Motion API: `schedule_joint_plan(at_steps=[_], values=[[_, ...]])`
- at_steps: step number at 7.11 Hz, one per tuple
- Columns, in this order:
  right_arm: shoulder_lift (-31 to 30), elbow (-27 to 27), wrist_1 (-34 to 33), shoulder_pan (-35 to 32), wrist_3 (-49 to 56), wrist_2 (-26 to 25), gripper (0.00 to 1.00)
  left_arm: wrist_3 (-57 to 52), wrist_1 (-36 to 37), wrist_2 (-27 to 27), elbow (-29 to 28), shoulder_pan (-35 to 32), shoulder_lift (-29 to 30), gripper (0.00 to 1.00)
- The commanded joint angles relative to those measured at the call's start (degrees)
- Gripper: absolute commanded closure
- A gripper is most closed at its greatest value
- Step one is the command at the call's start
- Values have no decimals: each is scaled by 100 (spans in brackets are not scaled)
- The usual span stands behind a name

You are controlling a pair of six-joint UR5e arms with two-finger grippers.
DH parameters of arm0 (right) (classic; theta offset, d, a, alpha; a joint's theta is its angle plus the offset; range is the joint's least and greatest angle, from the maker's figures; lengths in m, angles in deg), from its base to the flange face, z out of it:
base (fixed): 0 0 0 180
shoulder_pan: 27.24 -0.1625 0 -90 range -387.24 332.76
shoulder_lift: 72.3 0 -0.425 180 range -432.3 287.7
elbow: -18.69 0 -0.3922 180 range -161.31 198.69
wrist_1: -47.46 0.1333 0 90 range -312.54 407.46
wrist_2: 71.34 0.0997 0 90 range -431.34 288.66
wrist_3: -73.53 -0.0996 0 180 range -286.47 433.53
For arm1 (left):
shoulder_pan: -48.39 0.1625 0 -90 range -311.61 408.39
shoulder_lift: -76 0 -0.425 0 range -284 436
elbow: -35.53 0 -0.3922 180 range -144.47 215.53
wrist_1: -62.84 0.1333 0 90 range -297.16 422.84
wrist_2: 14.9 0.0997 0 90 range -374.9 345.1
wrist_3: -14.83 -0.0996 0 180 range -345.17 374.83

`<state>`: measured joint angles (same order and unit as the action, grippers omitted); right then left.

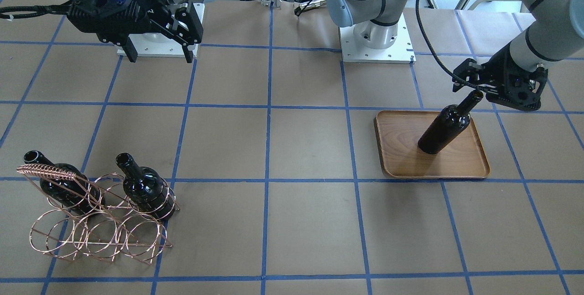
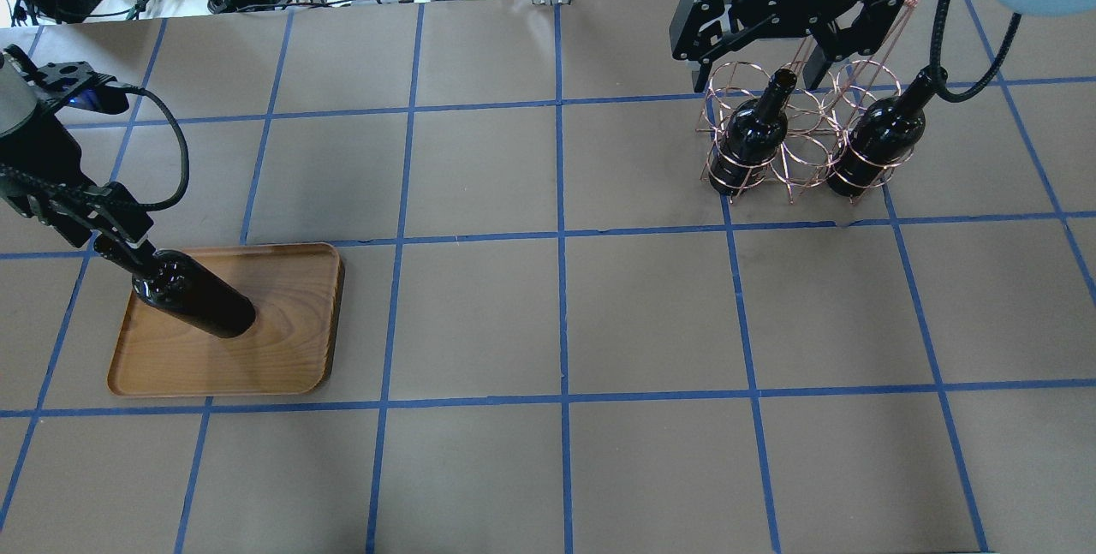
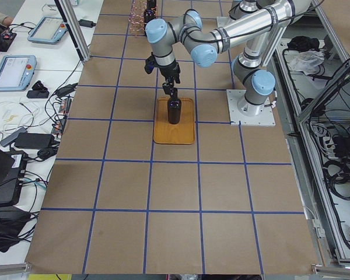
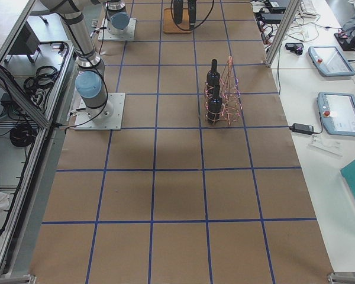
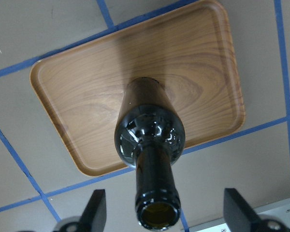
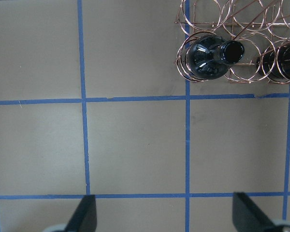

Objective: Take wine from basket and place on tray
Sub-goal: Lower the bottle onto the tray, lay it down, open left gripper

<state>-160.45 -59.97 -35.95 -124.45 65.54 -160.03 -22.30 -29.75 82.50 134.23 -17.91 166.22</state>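
With the left tool spread about the wine, we feared a skewed retreat clipping its neck and toppling it on the tray.

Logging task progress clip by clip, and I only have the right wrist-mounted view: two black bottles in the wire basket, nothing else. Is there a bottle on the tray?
Observer: Yes. The exterior left view shows one wine bottle standing upright on the tray.
Operator: Is the left gripper holding it?
Observer: No. In the left wrist view the left gripper is open, with its jaws wide of the bottle on both sides and not touching it.
Operator: Is it close to the tray's edge?
Observer: No. In the overhead view its base sits about mid-tray, clear of the rim on every side.
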Motion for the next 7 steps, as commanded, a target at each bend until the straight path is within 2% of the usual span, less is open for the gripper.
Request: schedule_joint_plan(at_steps=[1,2,4,5,7], values=[[-1,0,-9,0,8,0,0,635,-258,-80,-148,-67,-468,0],[-1,0,-9,0,8,-8,0,1281,-347,-490,-271,-276,-506,0],[-1,0,-9,0,17,0,0,2714,-243,-538,-325,-1476,-620,0],[8,0,-9,0,17,0,0,2764,-68,-538,-325,-1891,-586,0],[8,0,-9,0,25,0,0,3078,-40,-608,-325,-2176,-725,0]])
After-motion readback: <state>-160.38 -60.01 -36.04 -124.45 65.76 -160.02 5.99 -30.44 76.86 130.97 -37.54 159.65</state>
